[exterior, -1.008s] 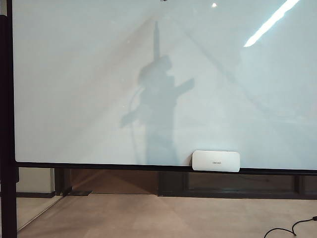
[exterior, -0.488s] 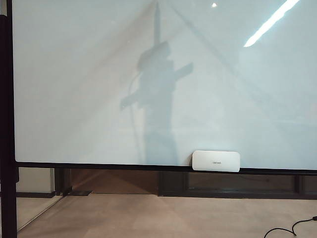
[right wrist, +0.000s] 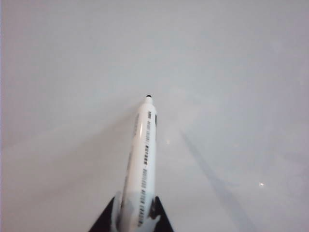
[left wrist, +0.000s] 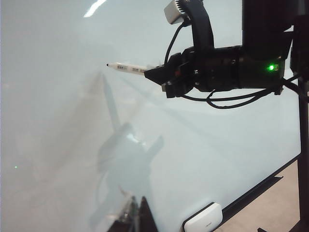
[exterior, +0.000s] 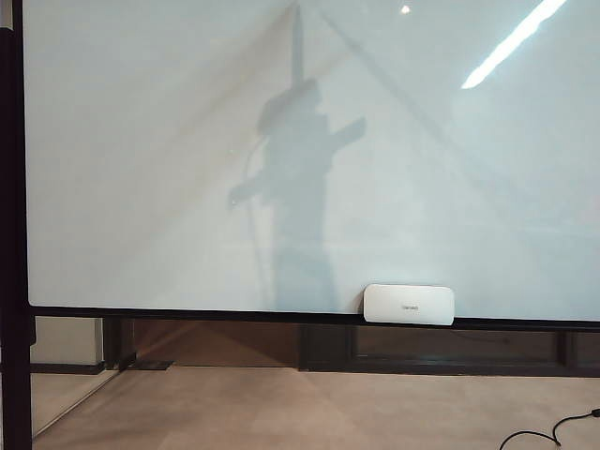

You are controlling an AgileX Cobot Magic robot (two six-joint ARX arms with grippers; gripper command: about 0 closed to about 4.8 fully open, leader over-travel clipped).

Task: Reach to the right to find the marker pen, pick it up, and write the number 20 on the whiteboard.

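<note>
The whiteboard fills the exterior view; only a grey arm shadow lies on it there, and neither gripper shows. In the left wrist view my right gripper is shut on the white marker pen, whose black tip points at the whiteboard. The right wrist view shows the marker pen clamped in my right gripper, tip close to the board; I cannot tell whether it touches. My left gripper hangs shut and empty lower down before the board. The number 20 is not in view.
A small white eraser rests on the board's black lower frame, right of the middle, and shows as the eraser in the left wrist view. Below the board lies a beige floor with a black cable at the right.
The arm and pen shadow on the board has slid upward, its pen tip now reaching the top edge of the exterior view. The eraser has not moved.
</note>
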